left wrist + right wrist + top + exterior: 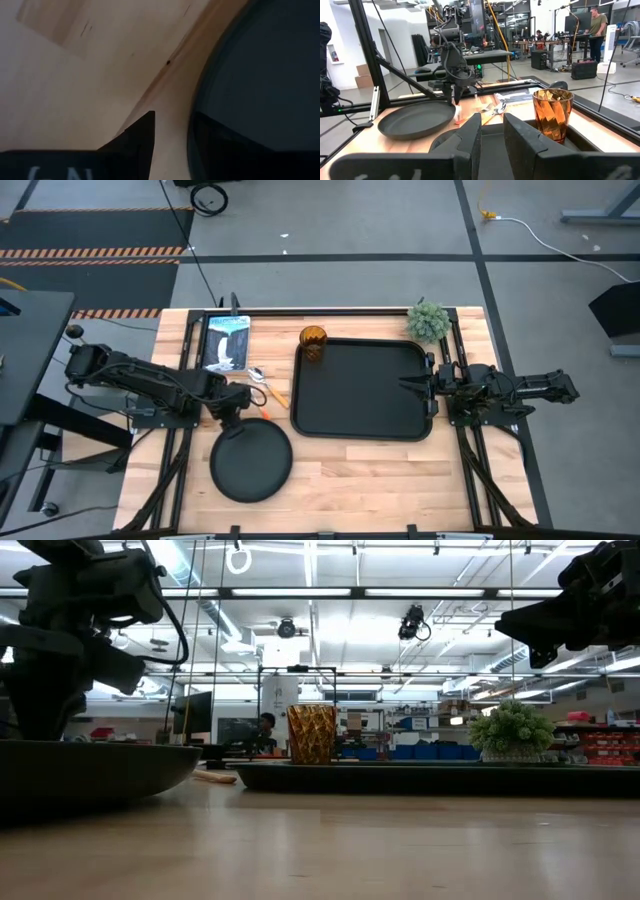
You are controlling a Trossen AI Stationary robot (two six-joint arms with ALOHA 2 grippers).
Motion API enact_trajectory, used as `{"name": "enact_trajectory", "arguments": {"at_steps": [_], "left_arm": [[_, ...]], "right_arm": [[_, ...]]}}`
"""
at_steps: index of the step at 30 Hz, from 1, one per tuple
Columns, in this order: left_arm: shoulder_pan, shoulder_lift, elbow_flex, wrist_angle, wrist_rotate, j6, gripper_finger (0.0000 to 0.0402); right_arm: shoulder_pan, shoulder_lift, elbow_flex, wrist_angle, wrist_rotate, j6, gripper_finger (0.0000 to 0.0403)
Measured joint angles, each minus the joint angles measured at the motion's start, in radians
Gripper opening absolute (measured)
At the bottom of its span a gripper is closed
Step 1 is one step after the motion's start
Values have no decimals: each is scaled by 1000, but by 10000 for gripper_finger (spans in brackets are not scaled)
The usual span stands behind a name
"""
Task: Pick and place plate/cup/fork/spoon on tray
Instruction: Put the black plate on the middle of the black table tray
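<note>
The round black plate [250, 463] lies flat on the wooden table, near the front left. My left gripper [240, 408] points down at the plate's far rim [196, 125] and is open. One finger [142, 137] is outside over the table and the other [215, 140] is over the plate's inside. The amber cup [313, 343] stands upright at the far left corner of the black tray [362, 425]. The fork and spoon [266, 383] lie on the table left of the tray. My right gripper [408, 387] hovers over the tray's right part, empty, with a narrow gap between its fingers.
A booklet [226, 343] lies at the far left, beside the cutlery. A small green plant [428, 321] stands at the far right corner. Bare wood lies in front of the tray [400, 480]. People and benches show in the room behind.
</note>
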State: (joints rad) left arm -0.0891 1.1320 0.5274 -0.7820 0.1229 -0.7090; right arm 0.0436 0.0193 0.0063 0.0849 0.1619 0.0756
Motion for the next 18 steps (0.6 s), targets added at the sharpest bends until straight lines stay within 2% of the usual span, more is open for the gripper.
{"name": "enact_trajectory", "arguments": {"at_steps": [18], "left_arm": [[0,0,0,53,-20,-2,135]], "right_arm": [[0,0,0,0,0,0,88]]}}
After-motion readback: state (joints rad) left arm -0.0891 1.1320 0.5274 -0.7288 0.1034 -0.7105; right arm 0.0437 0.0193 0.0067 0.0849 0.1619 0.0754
